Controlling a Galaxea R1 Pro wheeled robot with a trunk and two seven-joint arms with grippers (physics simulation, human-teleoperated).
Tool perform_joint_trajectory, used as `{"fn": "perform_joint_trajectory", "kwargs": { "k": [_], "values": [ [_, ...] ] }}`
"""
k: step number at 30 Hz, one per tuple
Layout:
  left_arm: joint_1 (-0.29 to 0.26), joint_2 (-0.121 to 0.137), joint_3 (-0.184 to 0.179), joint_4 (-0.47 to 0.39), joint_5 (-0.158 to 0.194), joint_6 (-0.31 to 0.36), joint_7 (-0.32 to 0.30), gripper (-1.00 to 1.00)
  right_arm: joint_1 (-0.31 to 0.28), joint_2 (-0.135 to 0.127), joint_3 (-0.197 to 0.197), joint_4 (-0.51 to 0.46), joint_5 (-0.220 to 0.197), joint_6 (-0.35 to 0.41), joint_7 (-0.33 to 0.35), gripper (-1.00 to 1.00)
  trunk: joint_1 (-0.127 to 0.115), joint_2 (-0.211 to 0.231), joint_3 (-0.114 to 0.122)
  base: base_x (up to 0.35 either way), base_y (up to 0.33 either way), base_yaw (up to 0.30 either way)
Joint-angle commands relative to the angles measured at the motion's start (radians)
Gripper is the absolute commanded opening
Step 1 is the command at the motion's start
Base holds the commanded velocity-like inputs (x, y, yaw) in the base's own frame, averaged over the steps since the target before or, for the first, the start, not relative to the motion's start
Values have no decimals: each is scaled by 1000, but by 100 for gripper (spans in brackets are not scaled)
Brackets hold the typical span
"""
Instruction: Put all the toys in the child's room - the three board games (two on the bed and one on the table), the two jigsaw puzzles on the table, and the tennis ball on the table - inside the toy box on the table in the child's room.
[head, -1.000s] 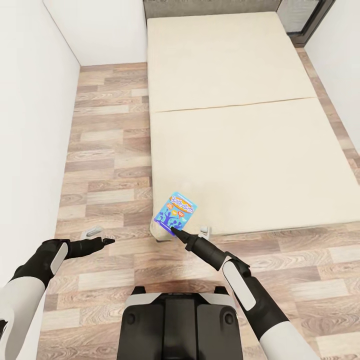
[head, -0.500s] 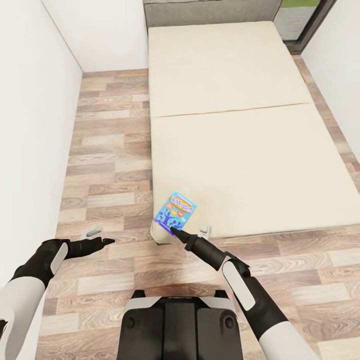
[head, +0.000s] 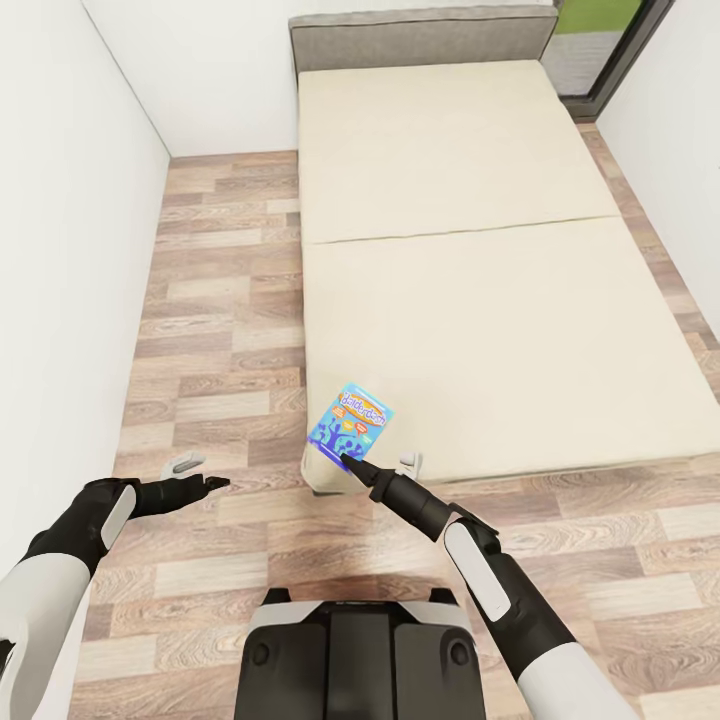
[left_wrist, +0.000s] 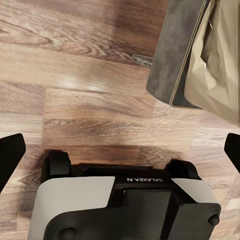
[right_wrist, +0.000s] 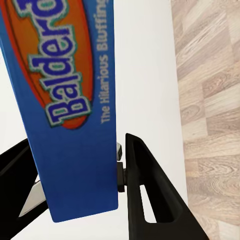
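Blue board game, stiff, light cardboard, sits pinched by its lower edge between the right fingers; left fingers spread empty.

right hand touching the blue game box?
Touching. In the right wrist view the blue Balderdash box sits clamped between the right hand's two black fingers, one pressed against each face. The head view shows the fingertips at the box's lower edge.

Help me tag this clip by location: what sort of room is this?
Likely a bedroom: a low bed with a plain beige mattress and grey headboard, wood plank floor, white walls. The right tool holds a blue board game.
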Motion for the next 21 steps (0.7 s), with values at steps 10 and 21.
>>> {"fn": "perform_joint_trajectory", "kwargs": {
  "k": [10, 21],
  "values": [
    [0, 0, 3, 0, 4, 7, -1, 100, 0, 0, 1, 0, -10, 9, -4, -100, 1, -1, 16, 0, 0, 0],
    [-1, 0, 3, 0, 4, 7, -1, 100, 0, 2, 1, 1, -9, 9, -6, -100, 1, -1, 34, 0, 0, 0]
  ]
}}
